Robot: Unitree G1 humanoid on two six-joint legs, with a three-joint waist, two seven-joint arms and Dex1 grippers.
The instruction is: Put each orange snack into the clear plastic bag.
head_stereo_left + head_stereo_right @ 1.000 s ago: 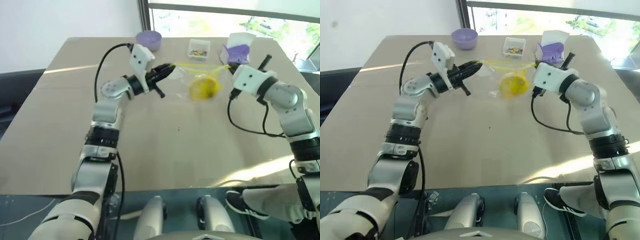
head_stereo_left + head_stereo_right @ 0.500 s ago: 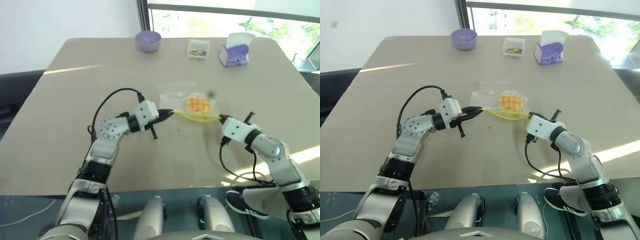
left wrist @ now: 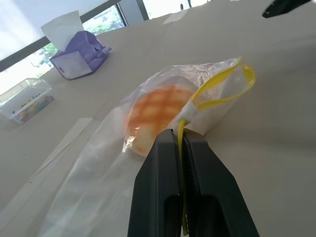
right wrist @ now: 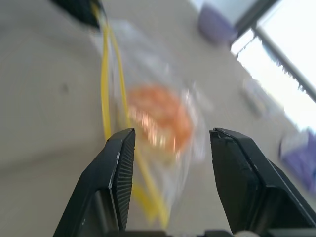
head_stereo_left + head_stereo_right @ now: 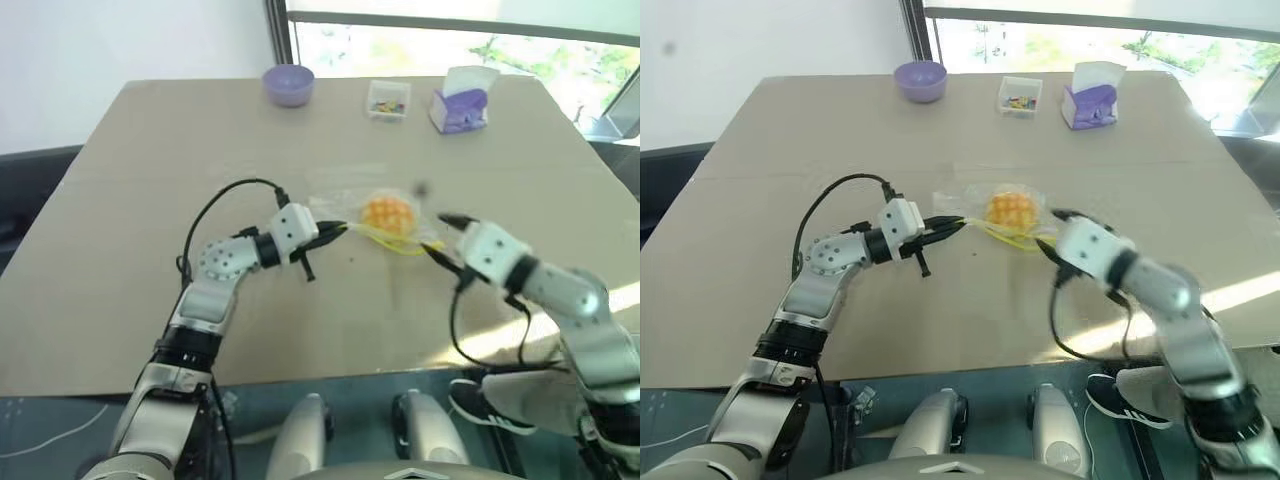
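The clear plastic bag [image 5: 340, 205] lies flat on the table's middle, and the orange snack [image 5: 388, 213] sits inside it, its criss-cross top showing through the film. My left gripper [image 5: 335, 231] is shut on the bag's yellow seal strip [image 3: 217, 94] at the bag's left end. In the left wrist view its fingers [image 3: 163, 163] pinch the strip right beside the snack [image 3: 158, 111]. My right gripper [image 5: 437, 235] hovers at the strip's right end, open and holding nothing. The right wrist view shows the snack [image 4: 160, 118] beyond the spread fingers [image 4: 121, 168].
Along the table's far edge stand a purple bowl [image 5: 287, 82], a small clear box of coloured bits [image 5: 388, 99] and a purple tissue box [image 5: 458, 105]. A person's shoe [image 5: 480, 400] shows below the table's near edge at the right.
Both grippers brought the hanging bag down and nearer, laying it on the table. The right gripper then let go of the yellow strip, opened and drew back a little.
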